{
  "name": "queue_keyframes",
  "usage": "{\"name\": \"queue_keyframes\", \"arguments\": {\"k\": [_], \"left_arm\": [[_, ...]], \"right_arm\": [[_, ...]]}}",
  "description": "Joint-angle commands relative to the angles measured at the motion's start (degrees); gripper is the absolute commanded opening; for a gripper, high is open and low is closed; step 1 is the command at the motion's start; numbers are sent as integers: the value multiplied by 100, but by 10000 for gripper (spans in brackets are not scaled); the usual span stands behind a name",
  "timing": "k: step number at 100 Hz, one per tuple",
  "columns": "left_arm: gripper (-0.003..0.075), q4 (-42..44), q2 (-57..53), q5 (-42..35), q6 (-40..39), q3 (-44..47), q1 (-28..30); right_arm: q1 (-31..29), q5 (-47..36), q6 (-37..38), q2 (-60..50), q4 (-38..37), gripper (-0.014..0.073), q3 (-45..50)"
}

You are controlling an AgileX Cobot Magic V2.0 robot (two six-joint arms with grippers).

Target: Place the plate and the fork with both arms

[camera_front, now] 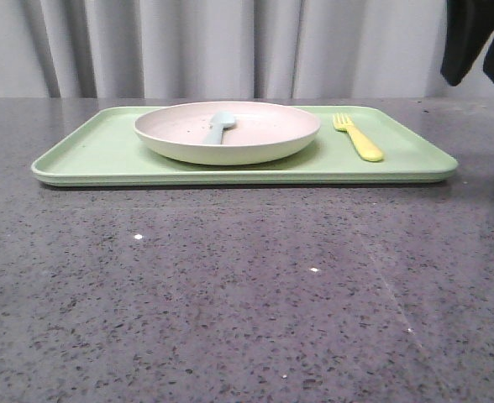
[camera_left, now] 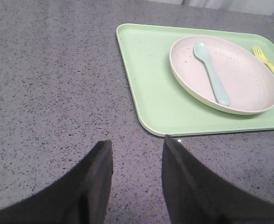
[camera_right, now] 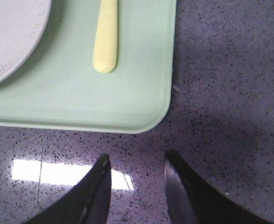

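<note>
The pinkish-cream plate sits on a light-green tray, left of the tray's middle. The yellow fork lies on the tray to the right of the plate, tines pointing away. In the left wrist view, plate and fork show beyond my open, empty left gripper, which hangs over the table near the tray's front left corner. My right gripper is open and empty over the table just off the tray's front right corner, near the fork's handle. It shows raised at the far right in the front view.
A pale blue-grey spoon lies in the plate, and also shows in the left wrist view. The tray stands toward the back of the dark speckled table. A grey curtain hangs behind.
</note>
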Motion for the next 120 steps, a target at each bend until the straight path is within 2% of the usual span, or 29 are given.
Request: {"name": "queue_keyframes", "arguments": {"k": [1, 15, 31, 41, 44, 84, 120], "left_arm": [[261, -82, -4, -412, -36, -162, 16], [231, -82, -4, -412, -36, -162, 16], [90, -82, -4, -392, -36, -162, 16], [-3, -82, -28, -388, -36, -162, 16], [-22, -82, -56, -388, -36, -162, 16], [-20, -71, -716, -495, 0, 157, 16], [-20, -71, -1691, -610, 0, 776, 16]], "right_arm": [[-27, -468, 1, -628, -142, 267, 210], [-27, -892, 1, -1367, -148, 150, 851], [-27, -1289, 1, -2178, -196, -13, 1523], [-27, -1482, 1, -2711, -296, -72, 1926], [-27, -1532, 1, -2847, -337, -69, 2033], [-27, -2527, 1, -4942, -404, -67, 3656], [-27, -2684, -4, -6671, -581, -67, 4399]]}}
